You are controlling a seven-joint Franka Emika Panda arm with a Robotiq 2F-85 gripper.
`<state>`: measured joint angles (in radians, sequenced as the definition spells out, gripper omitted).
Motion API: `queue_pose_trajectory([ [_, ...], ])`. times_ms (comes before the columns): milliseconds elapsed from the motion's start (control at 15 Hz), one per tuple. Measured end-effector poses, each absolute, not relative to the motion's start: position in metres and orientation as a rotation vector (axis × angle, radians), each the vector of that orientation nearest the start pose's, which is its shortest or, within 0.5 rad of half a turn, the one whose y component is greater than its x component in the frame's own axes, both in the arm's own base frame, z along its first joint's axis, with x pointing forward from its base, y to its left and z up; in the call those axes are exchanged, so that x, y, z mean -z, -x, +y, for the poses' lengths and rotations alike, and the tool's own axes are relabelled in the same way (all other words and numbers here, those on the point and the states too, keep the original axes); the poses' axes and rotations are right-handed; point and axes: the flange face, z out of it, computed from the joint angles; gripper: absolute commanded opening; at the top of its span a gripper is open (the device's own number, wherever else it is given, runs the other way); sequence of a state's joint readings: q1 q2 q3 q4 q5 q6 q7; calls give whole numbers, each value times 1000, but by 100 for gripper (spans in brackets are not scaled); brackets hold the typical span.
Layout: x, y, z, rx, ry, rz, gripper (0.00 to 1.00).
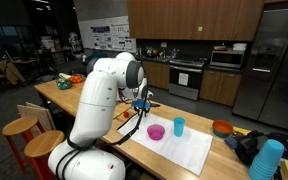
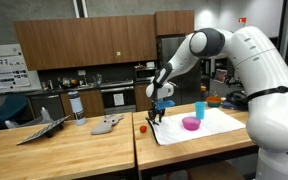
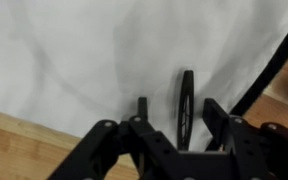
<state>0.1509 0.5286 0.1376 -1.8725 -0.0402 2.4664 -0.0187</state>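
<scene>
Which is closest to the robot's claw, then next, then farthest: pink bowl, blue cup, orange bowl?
In an exterior view, from the gripper:
1. Pink bowl, on the white mat.
2. Blue cup, farther along the mat.
3. Orange bowl, beyond the mat.

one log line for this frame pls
claw: open, low over white mat | between jaws: thin dark stick, gap beside it | nearby: pink bowl, blue cup
</scene>
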Motion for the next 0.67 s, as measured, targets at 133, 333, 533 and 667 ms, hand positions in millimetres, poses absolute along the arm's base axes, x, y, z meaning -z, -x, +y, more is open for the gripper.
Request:
queue_pose_trajectory([
  [133,-240,-622,179,105,3048,-497,41],
  [333,-240,-621,180,103,3046,-511,20],
  [533,-238,-619,180,95,3045,-515,0],
  [667,-237,-619,180,92,3045,-516,4],
])
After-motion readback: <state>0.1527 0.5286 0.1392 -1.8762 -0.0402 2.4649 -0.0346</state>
